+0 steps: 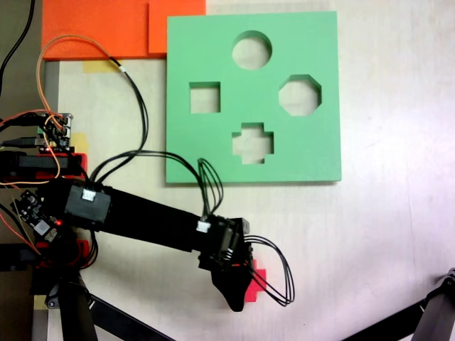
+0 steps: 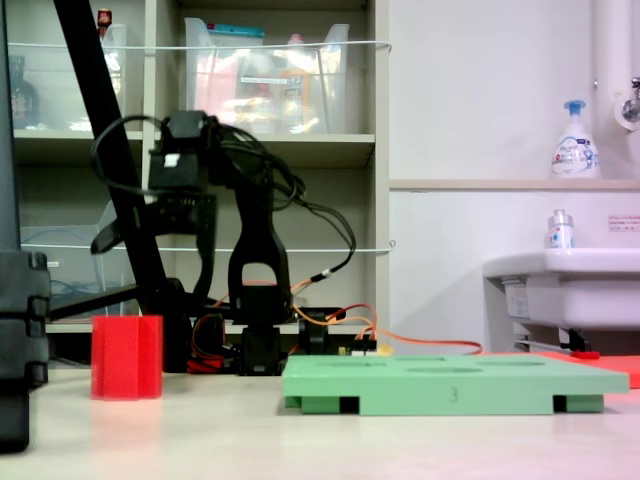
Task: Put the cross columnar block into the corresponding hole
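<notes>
While I am watching both exterior views, I am logging the following.

Arm: the Koch arm (image 1: pixel 142 217) is reaching across the table (image 1: pixel 384 241) from the first exterior view's left, wires looping off its wrist.

Gripper: the gripper (image 1: pixel 238 295) is hanging above the red block in the first exterior view; in the second exterior view it (image 2: pixel 180 235) is sitting well above the block's top, not touching it.

Pincer state: I am seeing one finger (image 2: pixel 110 235) angling outward, but I cannot tell how far apart the jaws are standing; nothing is being held.

Cross columnar block: the cross columnar block (image 1: pixel 257 279) is standing upright on the table, mostly hidden under the gripper in the first exterior view; in the second exterior view it (image 2: pixel 127 357) is standing apart from the board, toward the second exterior view's left.

Board: the green foam board (image 1: pixel 313 153) is lying flat on the table, showing round, square, octagonal and plus-shaped cutouts.

Corresponding hole: the plus-shaped cutout (image 1: pixel 252 143) is sitting near the board's edge closest to the arm, and I am seeing it empty.

Orange sheet: an orange sheet (image 1: pixel 92 28) is lying beside the board's far corner.
</notes>
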